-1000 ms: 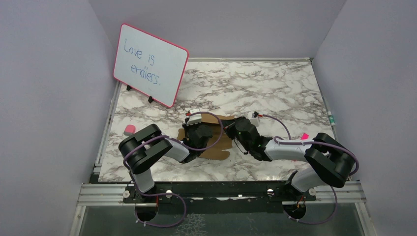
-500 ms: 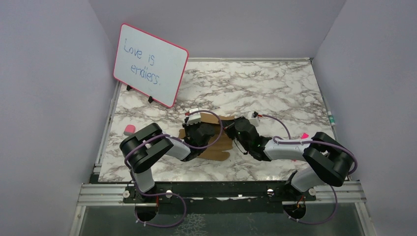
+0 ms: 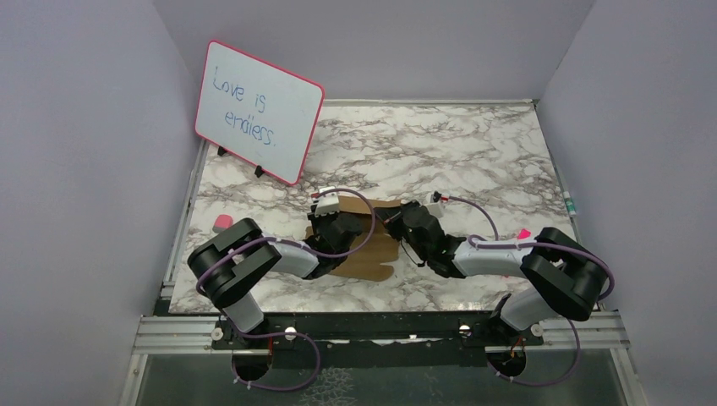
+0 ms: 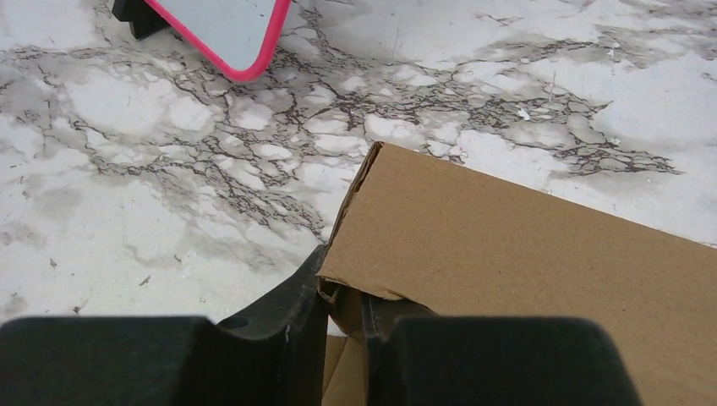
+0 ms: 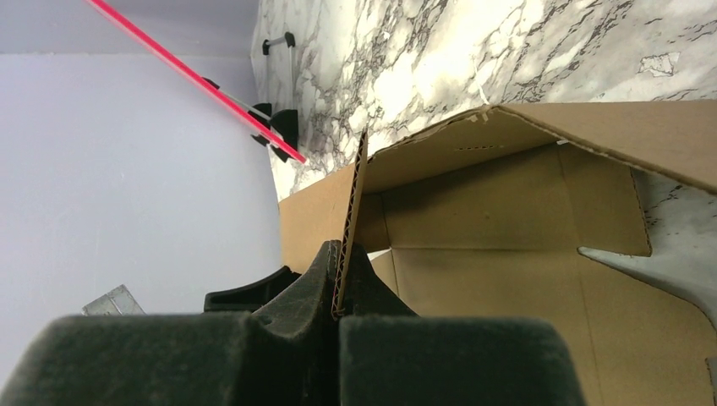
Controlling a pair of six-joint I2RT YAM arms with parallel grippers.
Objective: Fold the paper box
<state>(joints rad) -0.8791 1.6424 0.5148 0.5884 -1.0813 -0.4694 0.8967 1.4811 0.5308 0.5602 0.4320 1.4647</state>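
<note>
The paper box is a brown corrugated cardboard sheet, partly folded, lying on the marble table between both arms. My left gripper is slightly open around a raised wall at the box's left corner; in the left wrist view its fingers straddle the cardboard corner. My right gripper is shut on an upright flap at the box's right side; in the right wrist view the corrugated edge stands between its closed fingers, with the box's inner floor beyond.
A pink-framed whiteboard stands at the back left, and its corner shows in the left wrist view. A small pink object lies at the table's left edge, another at the right. Grey walls enclose three sides.
Both grippers have shifted slightly left with the cardboard between their fingers. The left arm's elbow has moved left and nearer. The raised back wall of the box has shifted slightly left.
</note>
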